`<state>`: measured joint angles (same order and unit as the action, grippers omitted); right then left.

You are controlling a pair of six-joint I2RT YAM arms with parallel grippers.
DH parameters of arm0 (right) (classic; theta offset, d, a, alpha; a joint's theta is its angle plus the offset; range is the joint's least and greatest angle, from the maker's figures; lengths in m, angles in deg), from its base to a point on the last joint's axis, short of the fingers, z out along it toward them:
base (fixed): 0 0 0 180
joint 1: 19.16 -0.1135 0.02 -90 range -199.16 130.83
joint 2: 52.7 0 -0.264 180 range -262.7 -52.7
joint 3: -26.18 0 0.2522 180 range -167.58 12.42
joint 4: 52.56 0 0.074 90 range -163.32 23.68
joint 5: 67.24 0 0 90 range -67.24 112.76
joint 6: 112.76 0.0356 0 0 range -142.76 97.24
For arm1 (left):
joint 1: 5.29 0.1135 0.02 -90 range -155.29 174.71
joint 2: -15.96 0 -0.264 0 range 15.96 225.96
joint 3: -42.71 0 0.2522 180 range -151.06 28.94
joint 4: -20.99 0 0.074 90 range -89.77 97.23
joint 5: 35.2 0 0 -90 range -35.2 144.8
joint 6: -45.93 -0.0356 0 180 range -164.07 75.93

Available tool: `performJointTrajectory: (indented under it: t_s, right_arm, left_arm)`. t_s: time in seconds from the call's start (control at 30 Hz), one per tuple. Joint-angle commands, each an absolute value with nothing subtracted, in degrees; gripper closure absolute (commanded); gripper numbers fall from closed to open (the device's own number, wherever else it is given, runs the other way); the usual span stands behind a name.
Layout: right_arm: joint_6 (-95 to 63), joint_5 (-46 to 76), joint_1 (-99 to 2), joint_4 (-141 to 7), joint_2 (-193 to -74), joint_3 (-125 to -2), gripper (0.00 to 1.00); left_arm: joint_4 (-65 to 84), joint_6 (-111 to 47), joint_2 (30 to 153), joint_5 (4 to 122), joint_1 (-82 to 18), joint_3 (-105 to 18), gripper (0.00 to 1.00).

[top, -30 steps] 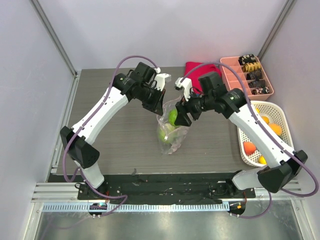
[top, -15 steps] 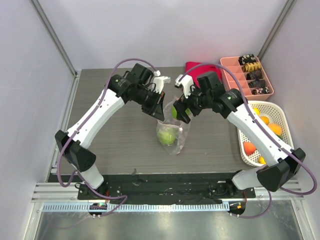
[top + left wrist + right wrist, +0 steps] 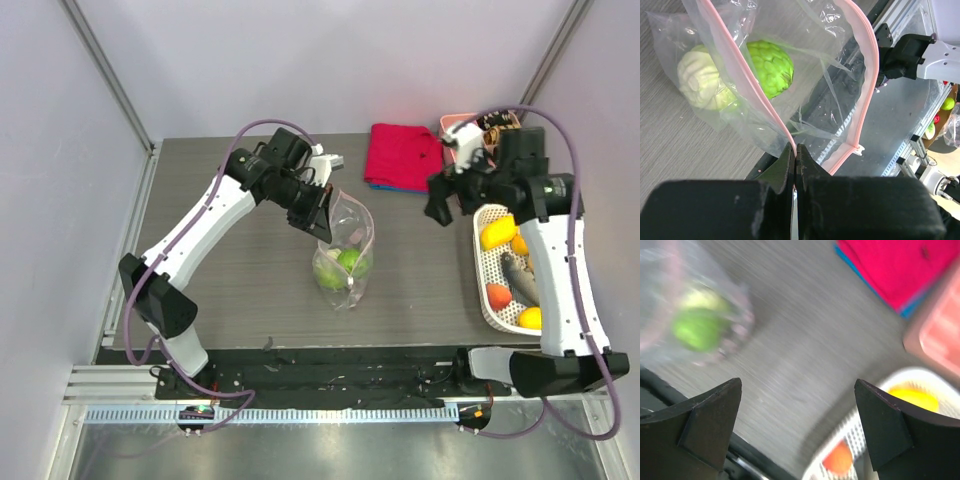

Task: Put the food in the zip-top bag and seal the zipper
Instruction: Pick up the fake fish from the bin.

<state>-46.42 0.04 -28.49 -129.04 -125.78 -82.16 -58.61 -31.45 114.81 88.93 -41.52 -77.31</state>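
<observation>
The zip-top bag stands mid-worktop and holds two pieces of green food. At its 11 o'clock edge the left gripper pinches the zipper, and the mouth gapes open. Toward 2 o'clock the right gripper hangs spread and empty beside the basket.

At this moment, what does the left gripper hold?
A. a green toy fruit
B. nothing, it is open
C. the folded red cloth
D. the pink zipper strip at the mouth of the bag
D: in the left wrist view the left gripper is shut on the pink zipper at the mouth of the zip-top bag.
</observation>
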Motion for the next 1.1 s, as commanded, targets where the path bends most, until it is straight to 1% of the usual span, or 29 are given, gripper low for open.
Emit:
performJointTrajectory:
  t_s: [0.0, 0.07, 0.1, 0.2, 0.33, 0.4, 0.43, 0.47, 0.63, 0.83, 1.07]
  right_arm:
    - [-61.04, -5.80, -11.11, -139.26, -124.68, -73.92, 0.01]
    - [-65.01, -5.63, -5.66, -141.28, -125.99, -71.61, 0.02]
    - [-68.17, -5.11, -1.11, -141.73, -126.78, -70.04, 0.02]
    - [-72.66, -1.16, 6.29, -140.94, -129.68, -68.09, 0.05]
    - [-73.82, 6.14, 11.24, -134.98, -132.93, -64.84, 0.09]
    - [-73.30, 10.35, 11.68, -131.37, -134.69, -63.00, 0.12]
    - [-71.99, 11.41, 11.86, -130.32, -135.13, -62.47, 0.16]
    - [-71.28, 13.77, 11.86, -127.69, -135.57, -61.07, 0.17]
    - [-69.43, 16.96, 11.86, -122.58, -139.18, -57.63, 0.21]
    - [-69.08, 19.59, 11.86, -113.09, -142.52, -52.89, 0.21]
    - [-68.90, 20.12, 11.77, -109.56, -147.00, -52.53, 0.20]
  left_arm:
    - [-57.01, -30.89, 114.32, 89.61, -41.24, -79.16, 1.00]
    - [-57.01, -31.06, 114.40, 89.60, -41.24, -78.99, 1.00]
    - [-57.10, -31.06, 114.23, 89.52, -41.33, -78.99, 1.00]
    - [-57.10, -31.15, 114.23, 89.51, -41.24, -78.81, 1.00]
    - [-57.10, -31.24, 114.31, 89.16, -41.33, -78.81, 1.00]
    - [-56.93, -31.32, 114.49, 88.99, -41.24, -78.81, 1.00]
    - [-56.93, -31.24, 114.66, 89.08, -41.33, -78.90, 1.00]
    - [-56.93, -31.41, 114.67, 88.90, -41.33, -78.81, 1.00]
    - [-56.93, -31.41, 114.93, 88.55, -41.33, -78.81, 1.00]
    - [-57.19, -31.68, 115.37, 88.37, -41.24, -78.99, 1.00]
    - [-57.37, -32.20, 115.37, 87.76, -41.33, -78.28, 1.00]
